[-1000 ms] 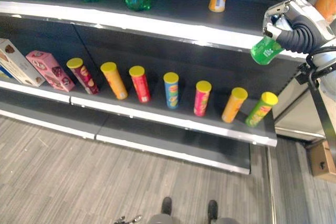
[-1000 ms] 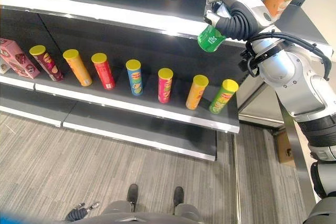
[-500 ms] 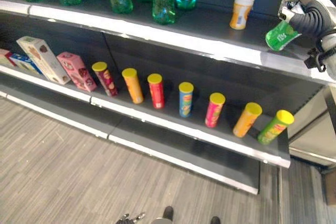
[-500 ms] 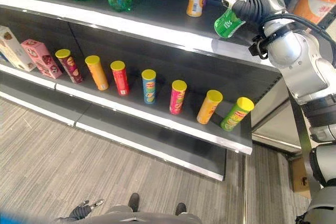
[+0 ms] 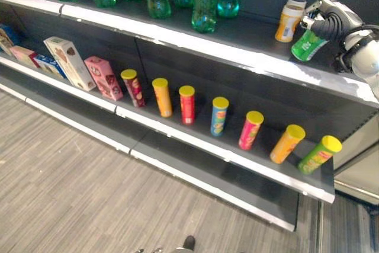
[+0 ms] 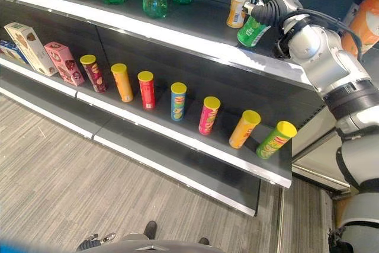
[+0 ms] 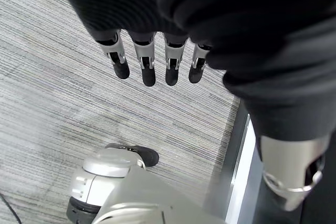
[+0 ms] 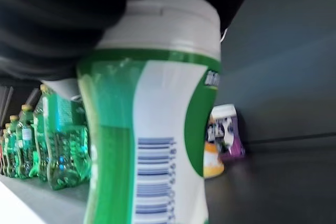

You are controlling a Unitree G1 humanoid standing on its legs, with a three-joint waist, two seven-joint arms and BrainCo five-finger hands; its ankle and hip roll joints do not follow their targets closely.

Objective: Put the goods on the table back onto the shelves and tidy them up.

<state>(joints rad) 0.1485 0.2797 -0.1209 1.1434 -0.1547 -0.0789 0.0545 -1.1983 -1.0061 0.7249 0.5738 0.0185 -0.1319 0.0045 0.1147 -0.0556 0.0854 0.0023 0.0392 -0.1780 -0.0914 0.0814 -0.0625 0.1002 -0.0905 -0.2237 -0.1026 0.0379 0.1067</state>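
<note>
Right hand (image 6: pixel 267 5) curled round green tub (image 6: pixel 253 31), tilted over top shelf's (image 5: pixel 249 57) right end beside orange tub (image 6: pixel 237 9) — placing step; next, level and set down; left hand (image 7: pixel 152 59) hangs slack-fingered, holding nothing.

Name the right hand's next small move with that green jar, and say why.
Probably lower it upright onto the top shelf beside the orange jar. The right hand holds the green jar tilted over the shelf, apparently not resting on it.
</note>
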